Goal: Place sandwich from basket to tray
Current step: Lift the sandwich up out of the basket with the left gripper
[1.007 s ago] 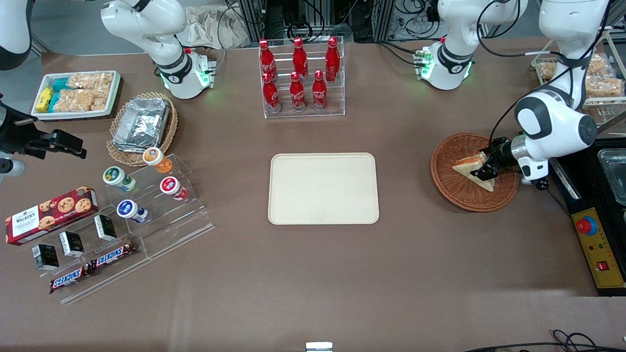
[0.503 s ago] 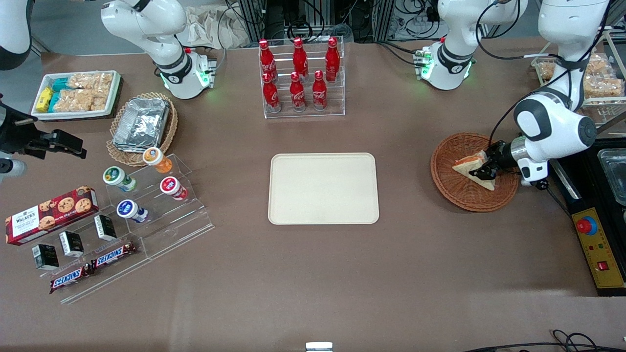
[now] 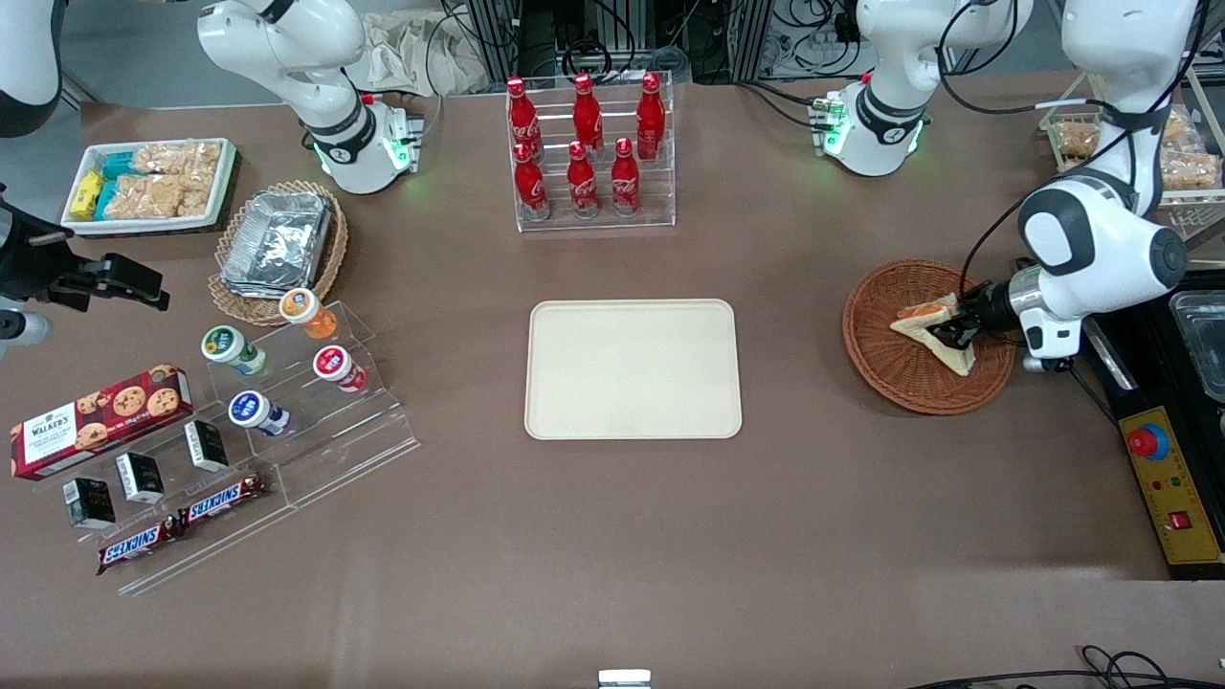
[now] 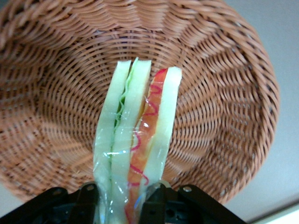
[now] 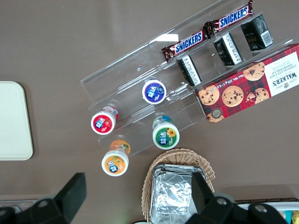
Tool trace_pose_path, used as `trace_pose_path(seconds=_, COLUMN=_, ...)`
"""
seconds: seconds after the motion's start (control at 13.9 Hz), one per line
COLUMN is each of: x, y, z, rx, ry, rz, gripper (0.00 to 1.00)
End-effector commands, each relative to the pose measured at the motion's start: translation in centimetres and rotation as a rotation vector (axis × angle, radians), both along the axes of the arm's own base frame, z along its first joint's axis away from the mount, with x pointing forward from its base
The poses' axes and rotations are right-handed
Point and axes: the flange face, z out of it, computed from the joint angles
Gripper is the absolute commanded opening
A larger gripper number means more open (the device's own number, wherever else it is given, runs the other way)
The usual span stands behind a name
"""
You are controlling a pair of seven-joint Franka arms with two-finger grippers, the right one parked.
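The sandwich (image 3: 930,332), a wrapped triangular wedge of pale bread with red-orange and green filling, is in the reddish-brown woven basket (image 3: 885,368) toward the working arm's end of the table. My left gripper (image 3: 955,330) is over the basket and shut on the sandwich. In the left wrist view the sandwich (image 4: 138,140) stands on edge between the fingertips (image 4: 88,196), with the basket's weave (image 4: 56,102) around it. The cream-beige tray (image 3: 633,369) lies flat and bare at the table's middle.
A clear rack of red cola bottles (image 3: 586,144) stands farther from the front camera than the tray. A yellow control box with a red button (image 3: 1163,469) lies beside the basket. Yogurt cups, snack bars and a cookie box (image 3: 96,418) lie toward the parked arm's end.
My wrist has shifted a little away from the tray, and the sandwich in its grip has moved slightly with it.
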Motion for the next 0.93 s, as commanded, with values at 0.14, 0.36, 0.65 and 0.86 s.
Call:
trace_pose_path(seconds=0.14, x=0.4, y=0.0, z=7.9, rx=0.001, ry=0.003, rz=-0.135, gripper=0.25)
trace_pose_path(seconds=0.36, x=2.1, y=0.2, z=13.5, rx=0.018, ry=0.027, rz=-0.203, gripper=0.25)
trace_pose_path(seconds=0.65, x=4.0, y=-4.0, z=19.0, rx=0.012, ry=0.031, rz=-0.306, gripper=0.25)
trace_pose_path(seconds=0.86, x=4.5, y=-9.9, z=20.3, rx=0.022, ry=0.012, rz=-0.422, gripper=0.27)
